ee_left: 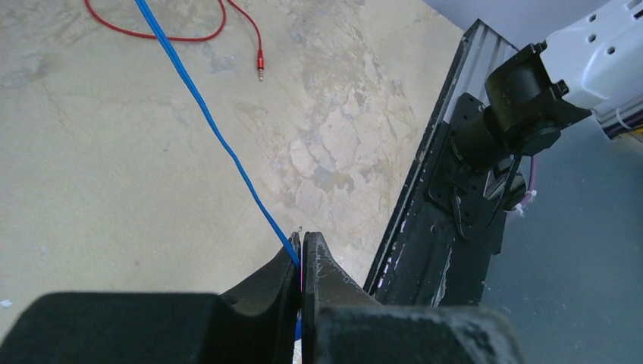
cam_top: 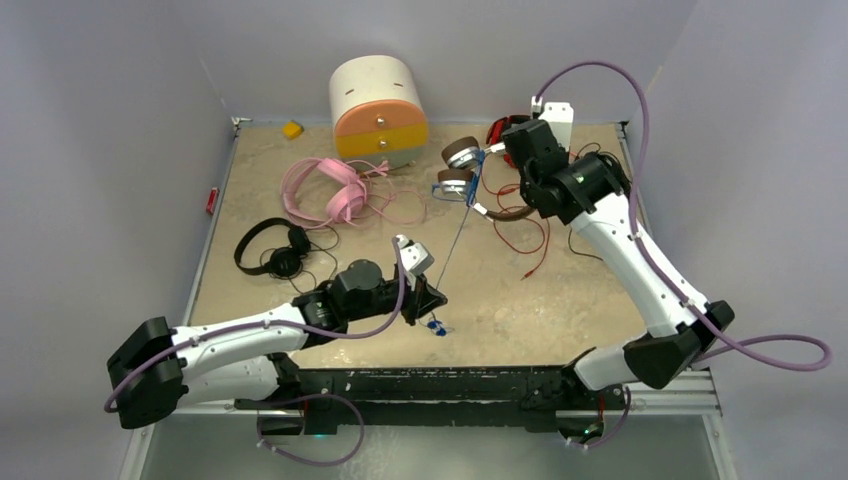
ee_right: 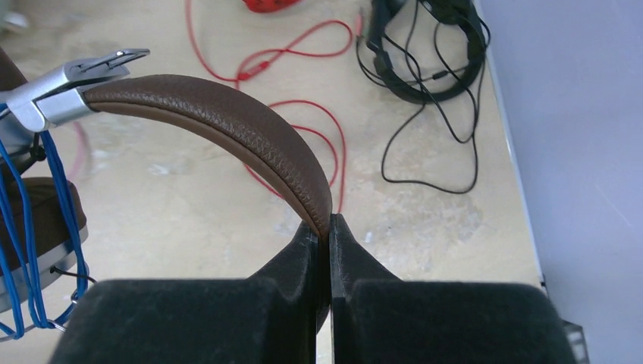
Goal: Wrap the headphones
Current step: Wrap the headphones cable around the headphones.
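Pinching blue cable (ee_left: pixel 227 154) taut w/ left end effector (ee_left: pixel 302 249), near-centre of surface (cam_top: pixel 520 300); right end effector (ee_right: pixel 324 227) clenched on brown headphones (ee_right: pixel 227 121) headband, far right-centre.

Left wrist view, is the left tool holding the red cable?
No, the left tool is shut on the blue cable; the red cable lies loose farther off.

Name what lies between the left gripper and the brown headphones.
Top view: only the blue cable, stretched from left gripper to brown headphones over bare table.
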Controlling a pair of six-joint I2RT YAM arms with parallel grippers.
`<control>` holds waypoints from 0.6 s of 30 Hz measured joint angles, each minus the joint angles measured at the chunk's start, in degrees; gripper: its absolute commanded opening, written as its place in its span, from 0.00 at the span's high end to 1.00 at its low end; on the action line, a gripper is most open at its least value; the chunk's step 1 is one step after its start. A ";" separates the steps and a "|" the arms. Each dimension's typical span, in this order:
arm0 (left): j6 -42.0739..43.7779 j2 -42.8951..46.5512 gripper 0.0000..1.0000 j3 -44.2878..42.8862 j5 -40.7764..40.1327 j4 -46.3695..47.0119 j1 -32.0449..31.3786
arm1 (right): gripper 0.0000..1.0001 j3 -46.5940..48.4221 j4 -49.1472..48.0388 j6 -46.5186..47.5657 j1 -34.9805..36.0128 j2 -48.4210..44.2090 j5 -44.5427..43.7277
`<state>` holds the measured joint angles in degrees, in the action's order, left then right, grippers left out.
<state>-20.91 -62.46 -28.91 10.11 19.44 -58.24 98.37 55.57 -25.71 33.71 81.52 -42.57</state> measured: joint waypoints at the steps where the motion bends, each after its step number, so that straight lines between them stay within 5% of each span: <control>1: 0.55 0.66 1.00 -1.33 -0.59 -2.64 -0.28 | 1.00 -1.55 -0.57 0.07 -0.39 0.22 -0.44; 11: 7.82 1.95 1.00 -21.38 -11.67 -34.07 -0.46 | 1.00 -12.66 -5.01 2.40 -0.76 3.19 -0.81; 18: 14.80 0.68 0.95 -30.12 -25.00 -43.47 -0.46 | 1.00 -16.76 -4.55 6.32 3.87 3.96 4.83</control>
<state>-6.11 -61.78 -59.02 -14.90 -24.03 -58.70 81.60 51.03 -19.40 37.58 85.47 -37.74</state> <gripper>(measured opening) 0.020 0.026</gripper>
